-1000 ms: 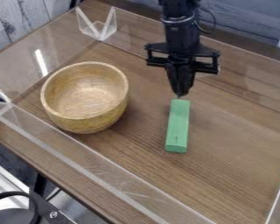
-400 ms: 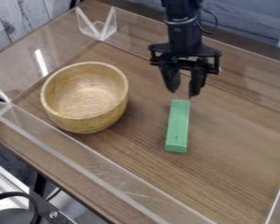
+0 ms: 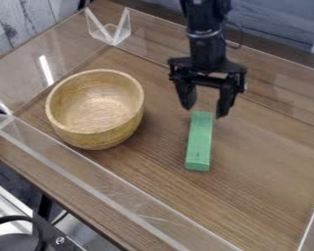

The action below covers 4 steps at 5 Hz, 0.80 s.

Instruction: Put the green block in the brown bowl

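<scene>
The green block (image 3: 199, 140) lies flat on the wooden table, its long side running toward the camera, right of the brown bowl (image 3: 94, 107). The bowl is round, light tan wood, and holds nothing. My gripper (image 3: 206, 102) points straight down just above the block's far end. Its two black fingers (image 3: 184, 97) are spread wide apart with nothing between them. The block is untouched, and the bowl sits well to the left of the gripper.
Clear acrylic walls (image 3: 68, 176) fence the table along the front and left edges. A small clear stand (image 3: 110, 27) sits at the back left. Bare wood lies between bowl and block.
The gripper went from shut to wide open and sank slightly toward the block's far end. Block and bowl stayed where they were.
</scene>
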{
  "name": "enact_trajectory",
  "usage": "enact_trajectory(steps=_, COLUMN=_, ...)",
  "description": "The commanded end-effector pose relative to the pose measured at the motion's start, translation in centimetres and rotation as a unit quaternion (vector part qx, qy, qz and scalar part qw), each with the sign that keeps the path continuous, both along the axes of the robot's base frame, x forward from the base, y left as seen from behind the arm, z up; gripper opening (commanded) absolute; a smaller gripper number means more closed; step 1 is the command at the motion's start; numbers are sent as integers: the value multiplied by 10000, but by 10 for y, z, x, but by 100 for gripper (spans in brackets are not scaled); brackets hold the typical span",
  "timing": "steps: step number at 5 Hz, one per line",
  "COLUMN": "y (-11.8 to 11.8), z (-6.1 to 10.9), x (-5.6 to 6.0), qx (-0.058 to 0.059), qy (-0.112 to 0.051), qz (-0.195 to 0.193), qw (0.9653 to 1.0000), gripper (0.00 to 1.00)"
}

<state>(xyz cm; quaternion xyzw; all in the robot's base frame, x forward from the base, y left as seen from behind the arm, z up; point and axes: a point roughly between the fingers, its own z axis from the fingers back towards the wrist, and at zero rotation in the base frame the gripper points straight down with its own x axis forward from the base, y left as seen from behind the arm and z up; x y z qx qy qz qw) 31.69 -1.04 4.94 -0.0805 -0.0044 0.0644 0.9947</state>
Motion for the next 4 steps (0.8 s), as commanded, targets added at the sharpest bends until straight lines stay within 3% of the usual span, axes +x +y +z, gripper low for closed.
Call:
enact_trajectory(steps=1, y=-1, z=1, x=2, qx=99, qy=-156, qz=-30, qw=9998, gripper=100)
enact_trajectory(steps=3, y=-2, z=-16, x=1, qx=218, qy=-19, qz=-8, qw=9998, gripper=100)
enact_trajectory(steps=4, y=-2, z=-19, x=2, qx=232, qy=-16, qz=14, qw=9997, gripper=0)
